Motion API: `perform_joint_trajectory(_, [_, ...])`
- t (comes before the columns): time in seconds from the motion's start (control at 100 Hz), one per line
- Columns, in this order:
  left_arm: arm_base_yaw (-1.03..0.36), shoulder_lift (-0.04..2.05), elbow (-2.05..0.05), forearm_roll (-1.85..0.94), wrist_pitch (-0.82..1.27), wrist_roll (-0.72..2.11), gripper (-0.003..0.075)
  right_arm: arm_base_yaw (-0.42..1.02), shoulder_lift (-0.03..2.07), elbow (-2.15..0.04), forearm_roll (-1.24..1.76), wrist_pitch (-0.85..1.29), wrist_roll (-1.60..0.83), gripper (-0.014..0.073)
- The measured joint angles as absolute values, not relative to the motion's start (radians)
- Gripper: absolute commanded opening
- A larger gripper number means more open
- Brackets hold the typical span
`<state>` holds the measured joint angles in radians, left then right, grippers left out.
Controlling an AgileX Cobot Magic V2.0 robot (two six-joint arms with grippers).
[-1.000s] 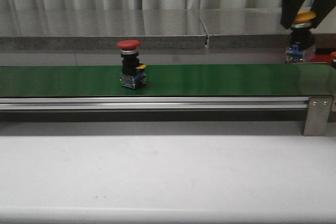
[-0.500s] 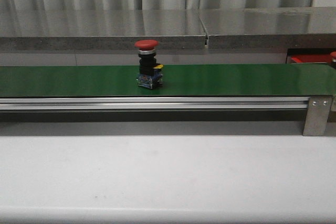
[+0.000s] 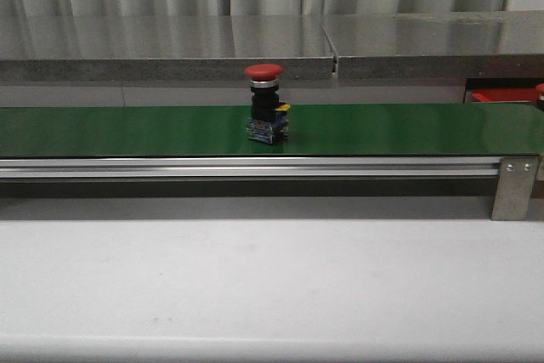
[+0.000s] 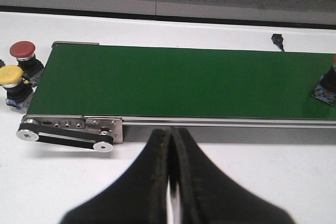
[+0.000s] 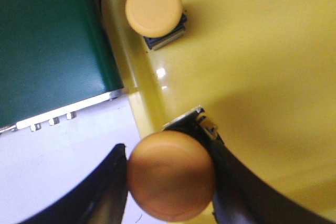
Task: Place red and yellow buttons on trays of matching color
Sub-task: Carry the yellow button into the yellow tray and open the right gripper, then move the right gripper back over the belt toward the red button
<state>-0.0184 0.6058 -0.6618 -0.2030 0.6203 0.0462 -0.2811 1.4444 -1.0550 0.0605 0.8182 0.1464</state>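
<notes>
A white desk (image 3: pixel 272 286) carries a green conveyor belt (image 3: pixel 127 129) before a grey ledge and pale curtains. The right gripper (image 5: pixel 168 182), out of the front view now though it hung over the belt's right end a second ago, is clamped on a yellow button (image 5: pixel 170 182) above the yellow tray (image 5: pixel 262 77), over the tray's rim nearest the belt end. A second yellow button (image 5: pixel 155 9) already stands in that tray. Release probably follows. The left gripper (image 4: pixel 170 182) has its fingers pressed together, empty, near the belt's other end. The red button (image 3: pixel 266 104) has travelled rightward to mid-belt, upright. A spare red button (image 4: pixel 23 53) and spare yellow button (image 4: pixel 11 77) wait on the desk beside the belt's left end. Nothing visible blocks the tray.
</notes>
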Motion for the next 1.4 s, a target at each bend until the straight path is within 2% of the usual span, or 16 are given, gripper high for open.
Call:
perform_joint_trajectory(0.99, [-0.018, 0.606, -0.662, -0.203, 0.620, 0.046, -0.0020, -0.304, 1.649, -1.037, 0.149, 0.640, 0.149, 0.0262])
perform_joint_trajectory(1.07, [-0.018, 0.606, -0.662, -0.203, 0.620, 0.046, -0.0020, -0.304, 1.654, -1.037, 0.150, 0.640, 0.149, 0.0301])
perform_joint_trajectory(1.22, [-0.018, 0.606, -0.662, -0.203, 0.620, 0.046, -0.0020, -0.304, 1.657, -1.037, 0.150, 0.639, 0.149, 0.0443])
perform_joint_trajectory(1.4, [-0.018, 0.606, -0.662, -0.203, 0.620, 0.046, -0.0020, -0.304, 1.657, -1.037, 0.150, 0.638, 0.150, 0.0448])
